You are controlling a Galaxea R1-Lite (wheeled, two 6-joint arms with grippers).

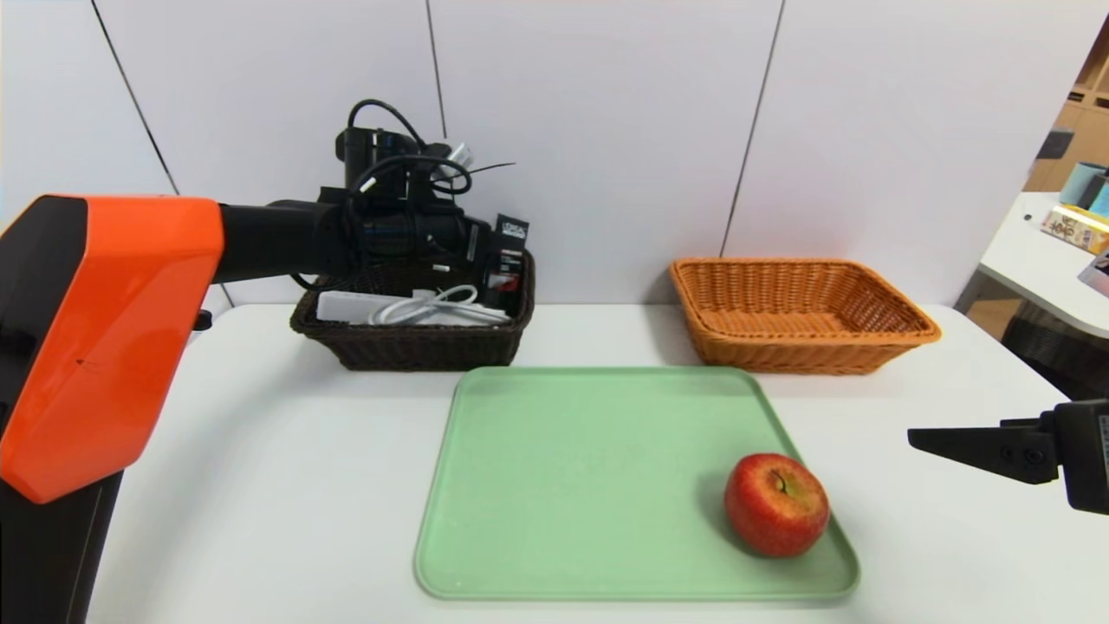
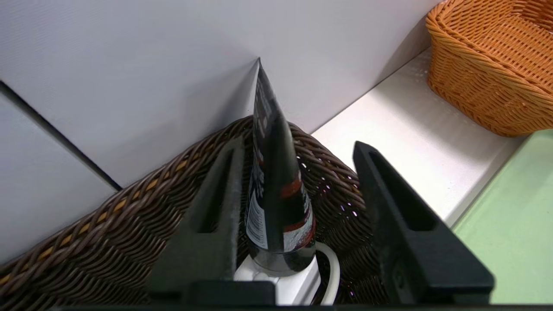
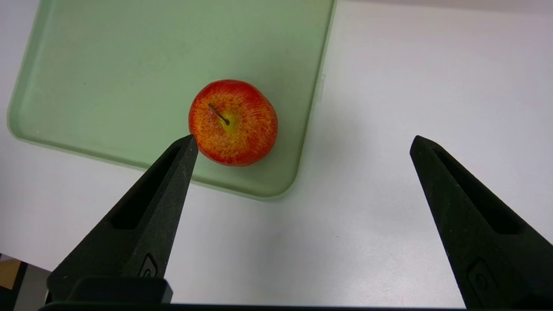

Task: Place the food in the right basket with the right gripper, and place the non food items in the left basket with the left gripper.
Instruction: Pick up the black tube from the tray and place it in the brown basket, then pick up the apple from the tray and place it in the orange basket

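From my remote station I see a white table (image 1: 286,485) filling the lower part of the head view, its surface matte and evenly lit, with soft shadows. Behind it, across the upper part of the frame, stands a pale grey panelled wall (image 1: 606,130) split by thin dark seams (image 1: 754,130) that run slightly slanted. At the right edge of the frame a second white table (image 1: 1035,260) carries a few colourful boxes (image 1: 1074,227), and wooden shelving (image 1: 1083,121) shows in the upper right corner.
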